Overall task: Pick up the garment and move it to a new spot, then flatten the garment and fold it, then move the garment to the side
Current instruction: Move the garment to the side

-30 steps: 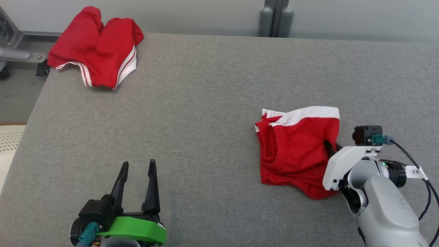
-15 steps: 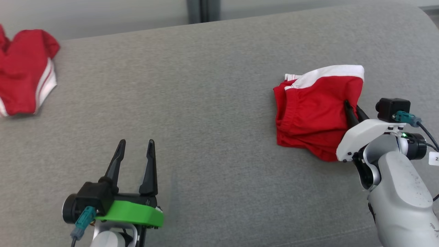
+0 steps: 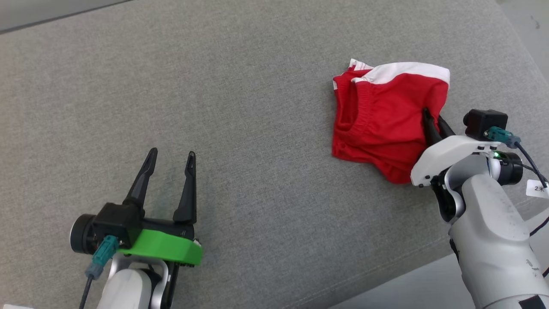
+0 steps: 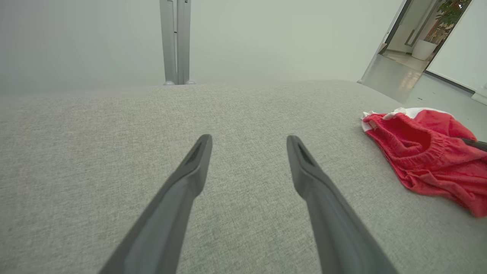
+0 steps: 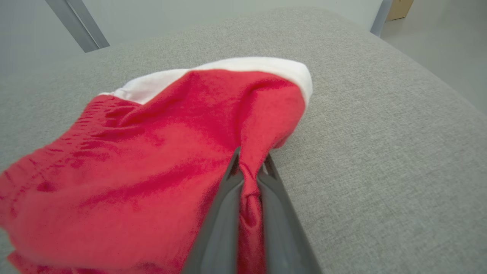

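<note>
Head view, entry one: grey fabric-covered surface (image 3: pixel 240 86), spanning nearly the whole frame. Entry two: red garment (image 3: pixel 377 124) with a white band (image 3: pixel 407 71), folded into a compact packet at two o'clock on the surface, near its right edge. Entry three: right gripper (image 3: pixel 432 116), at the garment's three o'clock edge, jaws pinched narrow on a fold of red cloth; the right wrist view shows that fold squeezed between both fingers (image 5: pixel 220 213). Entry four: left gripper (image 3: pixel 172 152), at seven o'clock on the surface, fingers spread wide, holding nothing, well apart from the garment, which lies toward its two o'clock.
</note>
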